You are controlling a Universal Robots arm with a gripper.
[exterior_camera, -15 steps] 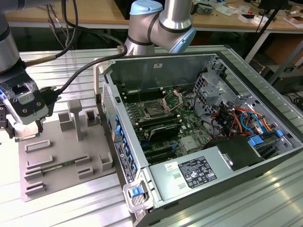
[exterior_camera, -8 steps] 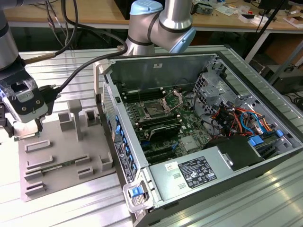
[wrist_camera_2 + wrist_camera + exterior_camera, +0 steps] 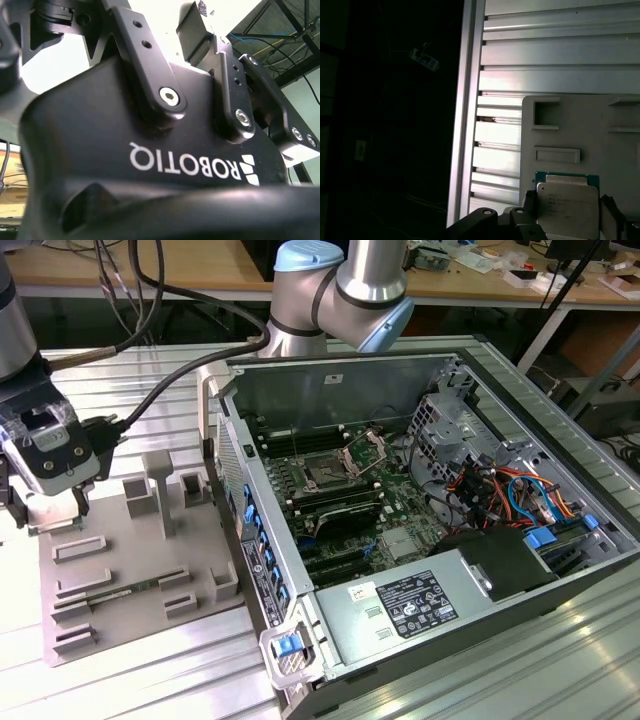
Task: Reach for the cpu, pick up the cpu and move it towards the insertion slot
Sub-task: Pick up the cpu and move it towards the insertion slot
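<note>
In the first wrist view the cpu (image 3: pixel 567 210), a flat square chip with a pale metal top and a green edge, lies over the grey fixture plate (image 3: pixel 580 125). My gripper (image 3: pixel 568 220) is shut on it, with one of the dark fingers (image 3: pixel 529 204) against each side. In the exterior view the gripper (image 3: pixel 52 502) sits at that view's left, low over the plate's back corner. The insertion slot (image 3: pixel 325 472) is a dark square socket on the motherboard inside the open computer case, with its shiny metal frame (image 3: pixel 366 452) swung up. The gripper's black body (image 3: pixel 150 150) shows in the second wrist view.
The grey plate (image 3: pixel 140 560) carries raised posts and rectangular frames, with a memory stick (image 3: pixel 120 595) lying on it. The case's upright side wall (image 3: pixel 250 530) stands between the plate and the motherboard. Cables (image 3: pixel 500 485), a drive cage and a power supply (image 3: pixel 420 605) crowd the case on the exterior view's right.
</note>
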